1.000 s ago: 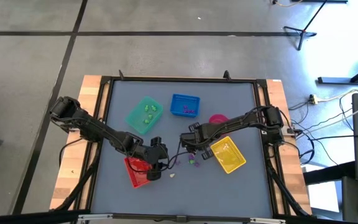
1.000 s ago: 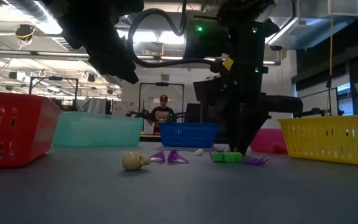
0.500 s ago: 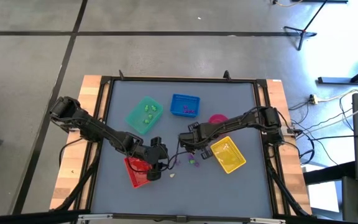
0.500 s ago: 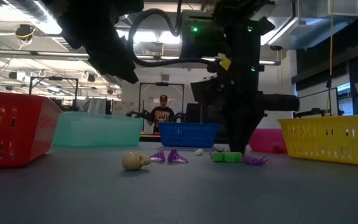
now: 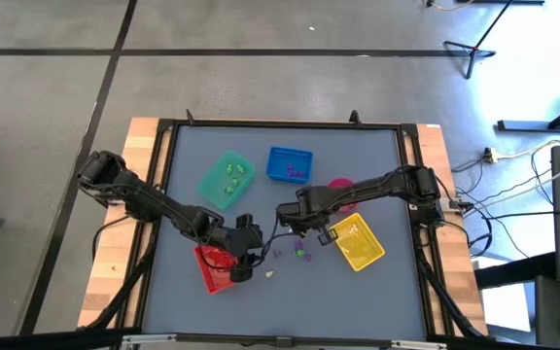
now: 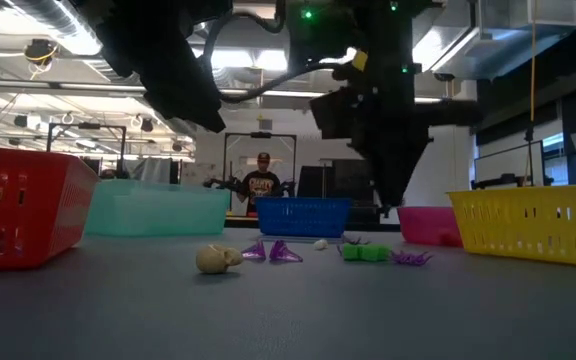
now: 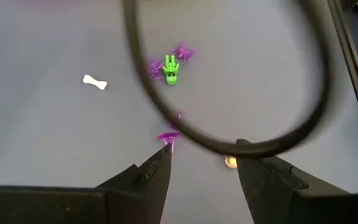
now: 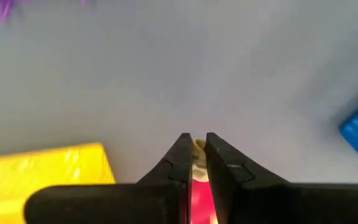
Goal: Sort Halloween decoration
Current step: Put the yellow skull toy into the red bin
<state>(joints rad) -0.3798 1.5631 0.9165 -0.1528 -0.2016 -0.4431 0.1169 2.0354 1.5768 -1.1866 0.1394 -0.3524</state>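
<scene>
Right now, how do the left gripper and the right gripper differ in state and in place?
The left gripper has its jaws wide apart and empty; the right gripper has its jaws almost closed on a small pale trinket. The left gripper is beside the red tray; the right gripper hangs between the blue tray and the yellow tray. Both are dark, two-fingered and clear of the tabletop.
</scene>
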